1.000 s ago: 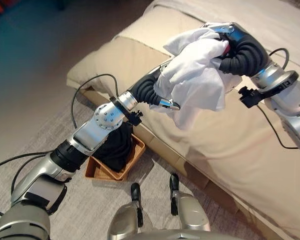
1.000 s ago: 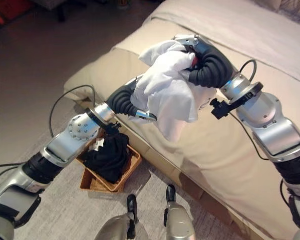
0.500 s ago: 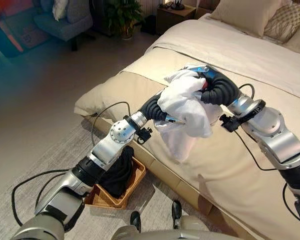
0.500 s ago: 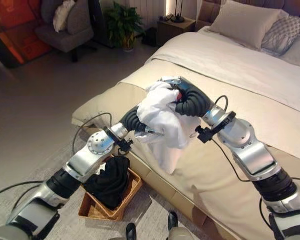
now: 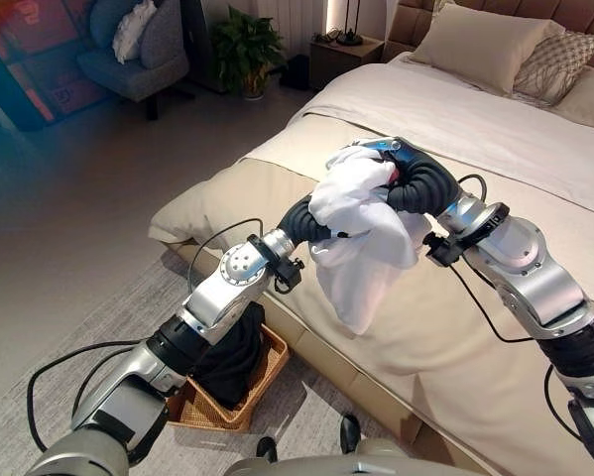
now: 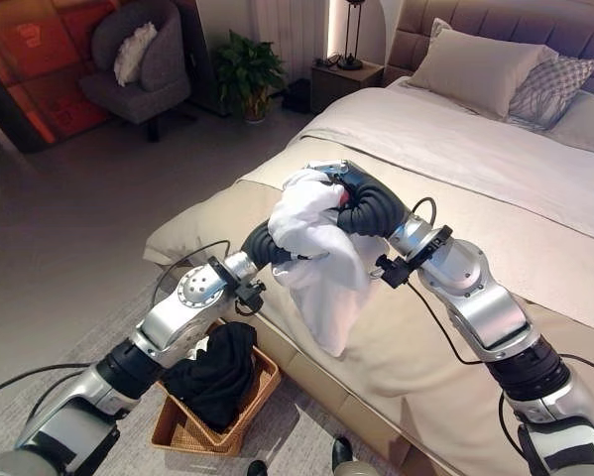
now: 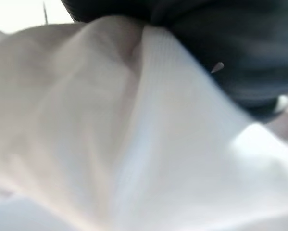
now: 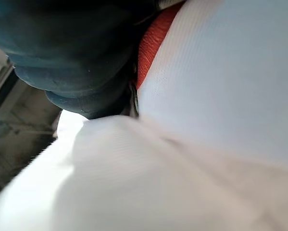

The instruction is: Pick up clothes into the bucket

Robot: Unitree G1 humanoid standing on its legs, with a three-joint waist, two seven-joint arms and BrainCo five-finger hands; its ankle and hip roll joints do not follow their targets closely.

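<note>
Over one bed (image 5: 534, 327), two hands hold one white garment (image 5: 361, 243).

both arms raised, left hand (image 5: 306, 220) and right hand (image 5: 415, 178) close together, fingers hidden

left robot hand (image 5: 304, 220) | fingers hidden | white garment (image 5: 361, 253) covers them

A garment (image 6: 321, 258) hung above the bed's (image 6: 534, 208) near edge at frame centre; lower left, a basket (image 6: 192, 428) on the floor held clothes (image 6: 217, 372).
</note>
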